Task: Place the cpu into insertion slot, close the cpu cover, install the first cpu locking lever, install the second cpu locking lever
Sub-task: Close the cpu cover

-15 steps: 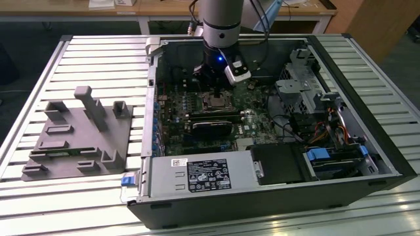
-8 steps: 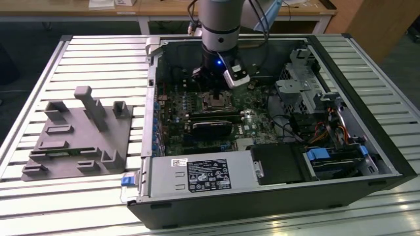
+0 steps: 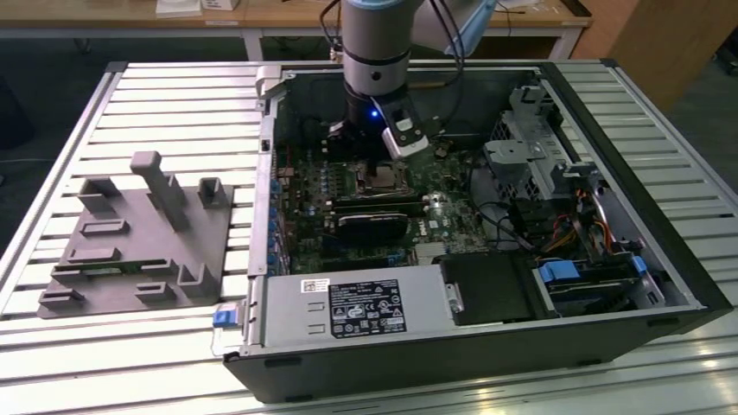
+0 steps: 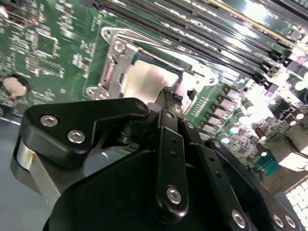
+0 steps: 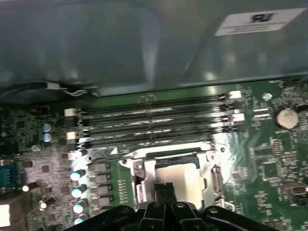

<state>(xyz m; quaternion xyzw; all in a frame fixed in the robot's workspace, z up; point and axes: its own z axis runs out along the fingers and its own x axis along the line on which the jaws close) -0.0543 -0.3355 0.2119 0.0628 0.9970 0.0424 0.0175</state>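
My gripper [image 3: 369, 166] hangs inside an open computer case, just over the insertion slot [image 3: 378, 179] on the green board. In both wrist views its black fingers [image 4: 166, 98] are shut, tips together with nothing between them, right above the cpu [image 4: 144, 79]. The cpu [image 5: 185, 180] lies flat in the slot, pale silvery face up. The silvery cpu cover [image 4: 111, 62] frames it and looks laid down around it [image 5: 215, 179]. I cannot tell the locking levers from the metal frame, and the gripper body hides the near side of the socket.
Long black memory slots [image 5: 154, 120] run beside the socket, with the case wall [image 5: 144, 48] behind them. A coin battery [image 5: 285, 117] and capacitors [image 5: 77, 192] stand nearby. In the exterior view, a power supply [image 3: 346, 307], a drive cage [image 3: 537, 156] and a grey fixture plate [image 3: 133, 233] surround the board.
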